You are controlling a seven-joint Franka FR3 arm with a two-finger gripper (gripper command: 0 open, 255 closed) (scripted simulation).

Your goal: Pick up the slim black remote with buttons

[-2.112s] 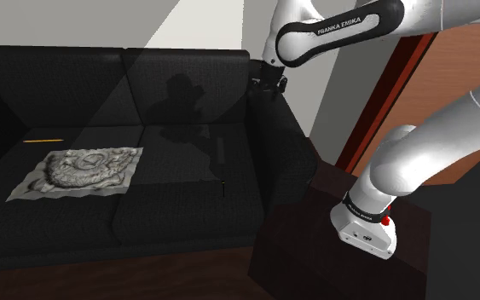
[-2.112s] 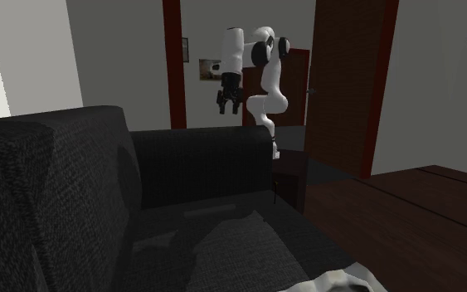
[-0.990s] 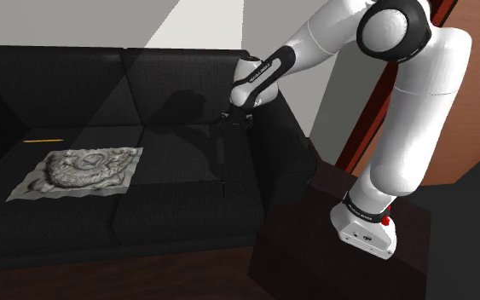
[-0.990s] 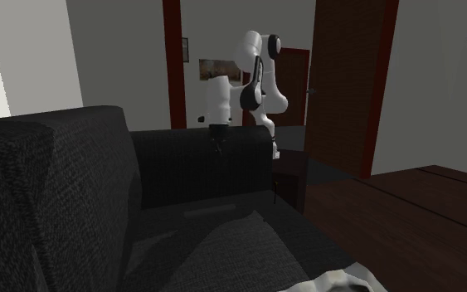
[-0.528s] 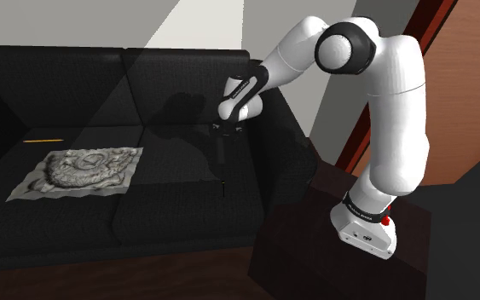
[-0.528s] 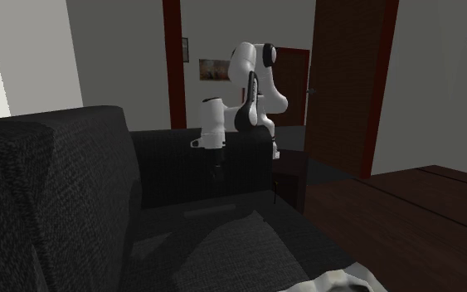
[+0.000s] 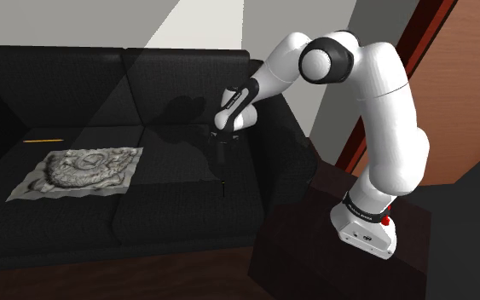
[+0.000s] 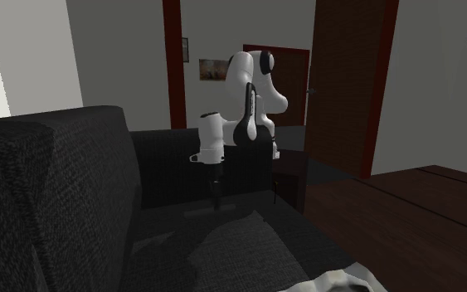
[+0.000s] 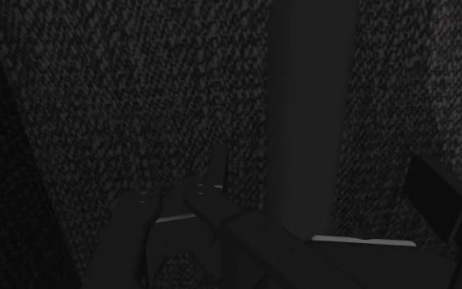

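The slim black remote (image 7: 222, 170) lies lengthwise on the dark sofa's right seat cushion (image 7: 187, 209), hard to pick out against the fabric. My gripper (image 7: 219, 152) points straight down just above its far end. In the wrist view the remote (image 9: 311, 123) is a long flat dark bar running away from the hand. The gripper (image 9: 327, 182) is open, one finger on each side of the bar, and neither touches it. In the second exterior view the gripper (image 8: 215, 197) hangs close over the seat in front of the armrest.
A grey crumpled cloth (image 7: 83, 170) lies on the left seat cushion, with a thin yellow stick (image 7: 43, 139) behind it. The sofa's armrest (image 7: 291, 149) rises between the remote and my stand (image 7: 340, 251). Red-brown doors (image 8: 347, 83) stand behind the arm.
The arm has folded down from above the sofa's right armrest, bringing the gripper low over the right seat cushion. The remote, cloth and stick have not moved.
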